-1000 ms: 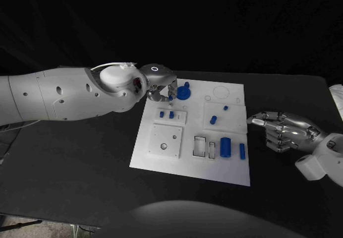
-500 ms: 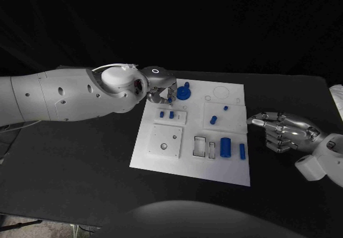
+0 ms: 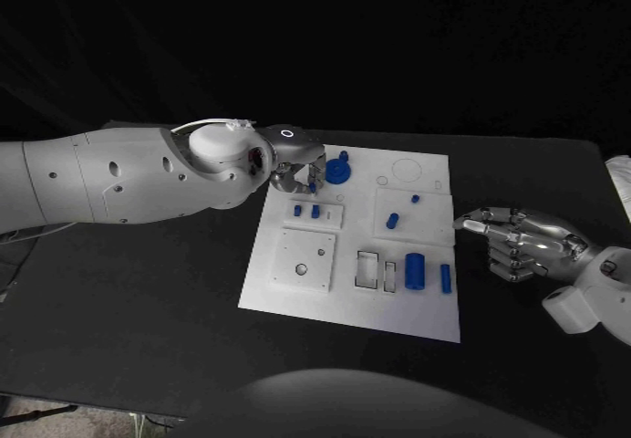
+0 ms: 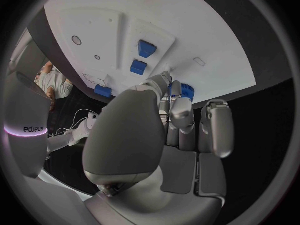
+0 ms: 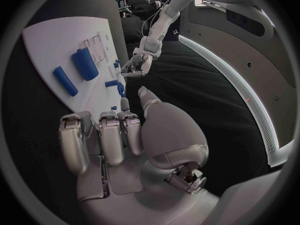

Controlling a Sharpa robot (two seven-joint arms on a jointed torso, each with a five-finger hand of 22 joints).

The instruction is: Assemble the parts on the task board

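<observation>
White rectangular task board [image 3: 353, 301] lies mid-table on the black table [image 3: 145, 310], small blue plastic parts scattered on it. Left silver hand [image 3: 297, 171] sits over the board's far left corner, fingers curled down together, tips at a small blue peg beside a round blue gear-like part [image 3: 338, 173] with a knob; wrist view shows the fingertips [image 4: 164, 80] close to the board surface with that gear-like piece [image 4: 181, 90] just behind them, but a real grip — cannot tell. Two small blue pegs [image 3: 305, 211] stand in a raised white block near that hand. Right silver hand [image 3: 523, 242] hovers off the board's right edge, above the table, fingers curled in, nothing in them. Nearest it: a big blue cylinder [image 3: 416, 270] and a slimmer blue rod [image 3: 446, 278], lying side by side, apart. Another small blue peg [image 3: 392, 219] sits mid-board.
</observation>
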